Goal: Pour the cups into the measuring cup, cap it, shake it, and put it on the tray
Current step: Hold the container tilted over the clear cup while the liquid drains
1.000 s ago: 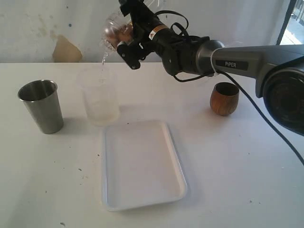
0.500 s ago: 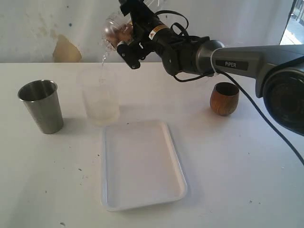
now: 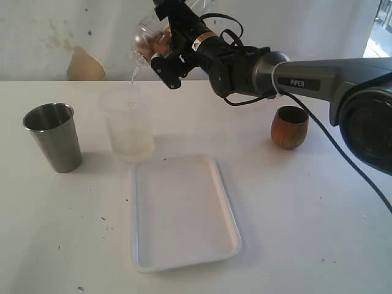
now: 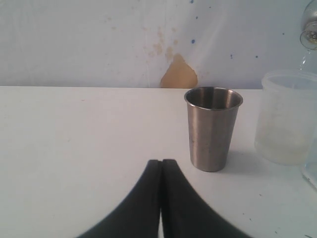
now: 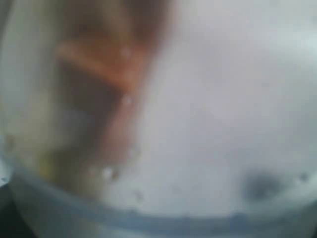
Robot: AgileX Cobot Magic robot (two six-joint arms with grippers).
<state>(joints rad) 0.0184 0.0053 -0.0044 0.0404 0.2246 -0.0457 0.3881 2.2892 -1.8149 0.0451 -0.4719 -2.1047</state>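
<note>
High over the back of the table, my right gripper (image 3: 160, 40) is shut on a clear plastic vessel (image 3: 146, 40). It is tipped on its side and no scale shows. A thin stream (image 3: 133, 76) falls from it into a cloudy translucent container (image 3: 128, 125) below that I take for the measuring cup. The right wrist view is filled by the blurred clear wall (image 5: 198, 124). The steel tumbler (image 3: 54, 136) stands upright at the left, also seen as the steel tumbler (image 4: 213, 128) just past my shut, empty left gripper (image 4: 160, 162). The wooden cup (image 3: 289, 127) stands at the right. The white tray (image 3: 184, 211) lies bare.
The right arm (image 3: 306, 76) reaches across the back of the table from the right. A wall (image 3: 61, 30) with a brown patch (image 3: 86, 64) closes off the far edge. The cloudy container (image 4: 287, 119) stands just behind the tray's far left corner.
Nothing has visibly moved. The tipped clear vessel stays in place and the thin stream keeps falling into the cloudy container.
</note>
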